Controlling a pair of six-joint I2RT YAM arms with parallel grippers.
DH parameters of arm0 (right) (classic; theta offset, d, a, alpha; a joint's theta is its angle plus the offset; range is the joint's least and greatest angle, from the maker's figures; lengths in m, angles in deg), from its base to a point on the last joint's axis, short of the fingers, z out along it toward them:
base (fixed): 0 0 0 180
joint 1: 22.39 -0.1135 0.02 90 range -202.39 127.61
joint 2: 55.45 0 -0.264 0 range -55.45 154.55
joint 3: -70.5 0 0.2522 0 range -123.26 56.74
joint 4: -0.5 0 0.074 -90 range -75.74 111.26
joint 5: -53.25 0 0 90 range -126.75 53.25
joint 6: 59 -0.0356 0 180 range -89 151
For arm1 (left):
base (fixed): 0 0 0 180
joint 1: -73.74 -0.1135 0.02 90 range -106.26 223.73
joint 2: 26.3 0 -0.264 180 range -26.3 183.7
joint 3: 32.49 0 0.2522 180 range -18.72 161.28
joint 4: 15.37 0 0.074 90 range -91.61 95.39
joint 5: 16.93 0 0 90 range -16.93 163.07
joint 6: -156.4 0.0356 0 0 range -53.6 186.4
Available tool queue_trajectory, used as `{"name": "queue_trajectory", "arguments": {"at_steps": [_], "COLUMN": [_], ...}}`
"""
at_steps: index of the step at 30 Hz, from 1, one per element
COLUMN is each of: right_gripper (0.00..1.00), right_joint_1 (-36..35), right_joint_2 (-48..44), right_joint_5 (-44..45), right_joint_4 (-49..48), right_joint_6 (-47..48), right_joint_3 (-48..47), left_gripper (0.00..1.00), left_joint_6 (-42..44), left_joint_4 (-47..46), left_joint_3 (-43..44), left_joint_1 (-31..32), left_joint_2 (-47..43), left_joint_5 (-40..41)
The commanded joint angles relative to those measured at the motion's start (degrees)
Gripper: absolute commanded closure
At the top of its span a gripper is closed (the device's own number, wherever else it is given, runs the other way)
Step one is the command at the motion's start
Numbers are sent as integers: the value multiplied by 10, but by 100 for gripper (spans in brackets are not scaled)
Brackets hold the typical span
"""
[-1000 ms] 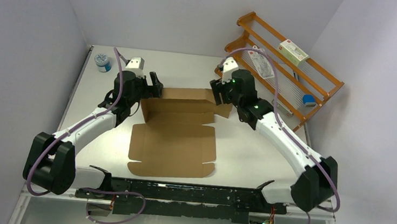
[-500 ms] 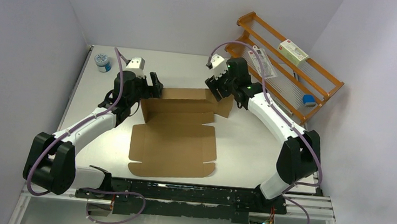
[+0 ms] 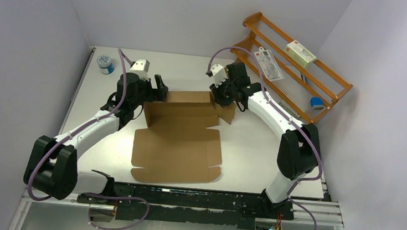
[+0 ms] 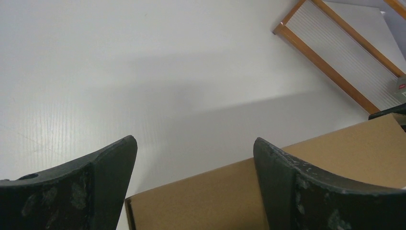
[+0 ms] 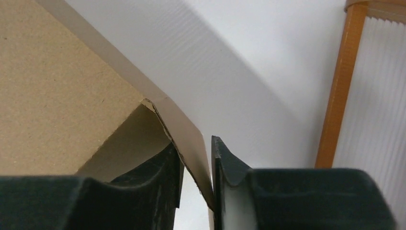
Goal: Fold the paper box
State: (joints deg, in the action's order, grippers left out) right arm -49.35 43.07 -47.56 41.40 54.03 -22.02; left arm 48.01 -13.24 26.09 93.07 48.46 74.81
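Observation:
The paper box (image 3: 179,143) is a brown cardboard sheet lying flat at the table's middle, with its back wall (image 3: 183,97) folded upright. My left gripper (image 3: 162,89) is open at the wall's back left corner. In the left wrist view the gripper (image 4: 194,143) straddles the wall's top edge (image 4: 335,163) without touching it. My right gripper (image 3: 217,98) is at the wall's right end. In the right wrist view the gripper (image 5: 196,148) is closing on the thin side flap (image 5: 189,127) beside the brown panel (image 5: 57,86).
An orange wooden rack (image 3: 294,73) stands at the back right and holds a white carton with a red label (image 3: 301,53), a plastic packet (image 3: 269,65) and a blue item (image 3: 317,102). A small round tub (image 3: 105,63) sits at the back left. The rack also shows in the right wrist view (image 5: 342,81).
My right gripper has moved down and a little left at the box's right end, taking the side flap with it, and its elbow has risen. The left arm has not moved.

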Motion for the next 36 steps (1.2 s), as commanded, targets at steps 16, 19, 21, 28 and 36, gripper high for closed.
{"name": "queue_trajectory", "arguments": {"at_steps": [16,19,21,28,36], "right_gripper": [85,83,82,80,74], "right_joint_1": [-13,-20,-20,-24,-45], "right_joint_2": [-14,-14,-13,-21,-44], "right_joint_5": [30,64,78,21,80], "right_joint_4": [16,12,13,-35,-13], "right_joint_6": [-217,-196,-205,-327,-236], "right_joint_3": [-26,3,12,36,90], "left_gripper": [5,6,6,6,7], "left_joint_6": [-19,-23,-24,-21,-17], "left_joint_4": [-14,-9,-5,-36,-46], "left_joint_3": [2,5,6,-9,-24], "left_joint_1": [3,3,3,3,3], "left_joint_2": [-5,5,7,-1,-8], "left_joint_5": [-57,-61,-55,-78,-71]}}
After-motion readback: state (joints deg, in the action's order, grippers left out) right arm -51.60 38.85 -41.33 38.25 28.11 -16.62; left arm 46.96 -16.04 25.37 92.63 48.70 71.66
